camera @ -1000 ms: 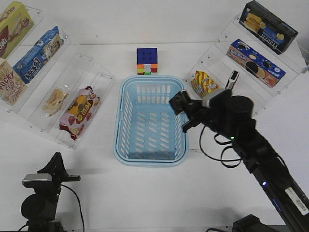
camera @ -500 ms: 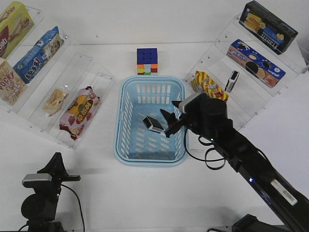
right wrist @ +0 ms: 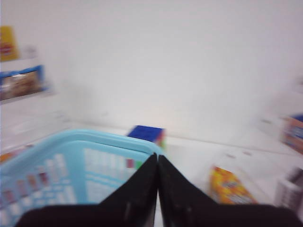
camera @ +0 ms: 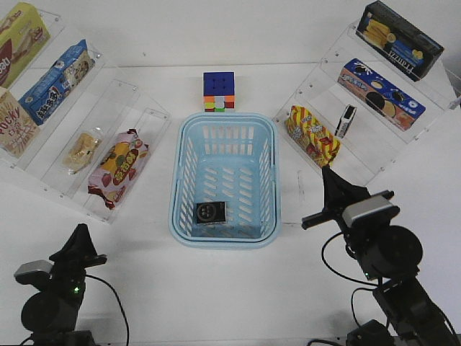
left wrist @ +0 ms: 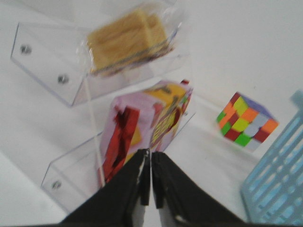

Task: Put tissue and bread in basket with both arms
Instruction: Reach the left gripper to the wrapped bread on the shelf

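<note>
We see the tissue [camera: 211,213] in the basket [camera: 186,143]; the bread [camera: 81,150] waits (shelved); both hands, left hand [left wrist: 150,184] and right hand [right wrist: 157,189], are closed, empty.

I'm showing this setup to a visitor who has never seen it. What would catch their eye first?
Most likely the light blue slotted plastic basket at the table's centre, with the flat black tissue pack lying in its near end. Next, the multicoloured puzzle cube just behind the basket. Then the clear-wrapped golden bread piece on the clear shelves to the left, beside a red-and-yellow snack packet.
</note>
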